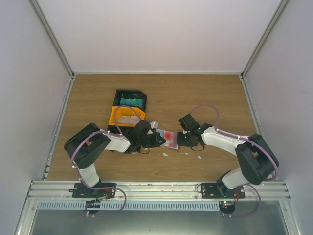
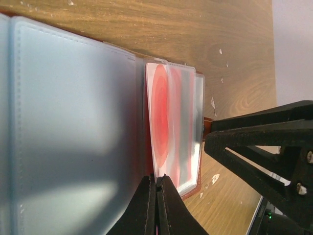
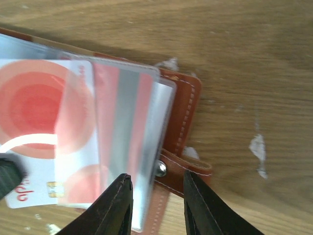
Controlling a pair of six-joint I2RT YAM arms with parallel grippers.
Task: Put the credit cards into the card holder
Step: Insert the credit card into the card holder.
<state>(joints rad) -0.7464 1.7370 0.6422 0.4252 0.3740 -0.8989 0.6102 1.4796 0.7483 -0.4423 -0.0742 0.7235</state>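
- Left gripper [image 2: 156,208]: jaws closed on red-and-white card, partly in clear plastic sleeve [image 2: 73,122] of reddish-brown leather card holder [image 3: 188,98], mid-table.
- Right gripper [image 3: 155,205]: jaws open, empty.
- Red-and-white plastic credit card [image 3: 44,127], apparently part-sleeved, is best pushed straight in.

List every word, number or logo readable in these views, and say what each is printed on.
No text reads clearly.
Red-and-white card: short red lettering beside its chip, turned and partly covered in the right wrist view; unreadable.
Card holder: no stamp or print visible on the leather.
Black and yellow bin: too small to tell whether it carries a label.
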